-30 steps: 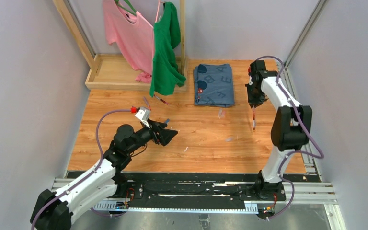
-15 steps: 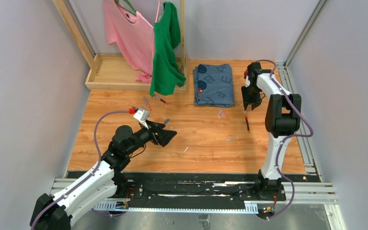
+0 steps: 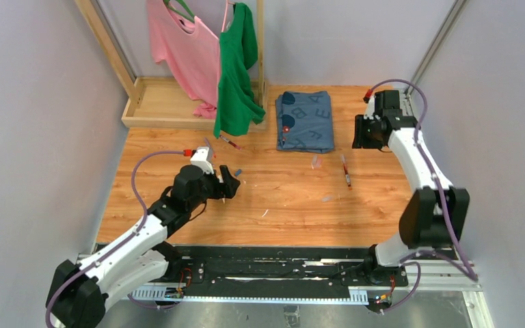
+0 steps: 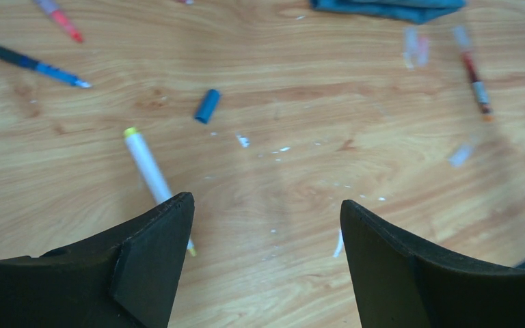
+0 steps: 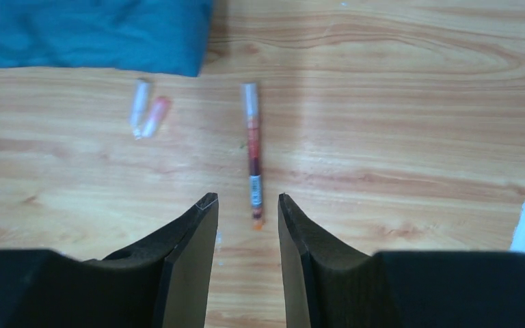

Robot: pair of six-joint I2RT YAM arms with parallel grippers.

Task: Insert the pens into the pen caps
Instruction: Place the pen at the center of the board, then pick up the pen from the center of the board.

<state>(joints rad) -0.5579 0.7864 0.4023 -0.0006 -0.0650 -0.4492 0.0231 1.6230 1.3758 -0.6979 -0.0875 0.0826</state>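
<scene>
Red pen [image 5: 253, 154] dropped from right gripper [image 5: 246, 198], now part-open, empty; left gripper [image 4: 266, 203] wide, empty; five pens [image 4: 149, 167], four caps [image 4: 207, 106].

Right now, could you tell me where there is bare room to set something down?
Bare wood lies right of the red pen, and between the rack base and the left arm. Crowded around the blue cap and clear caps.
</scene>
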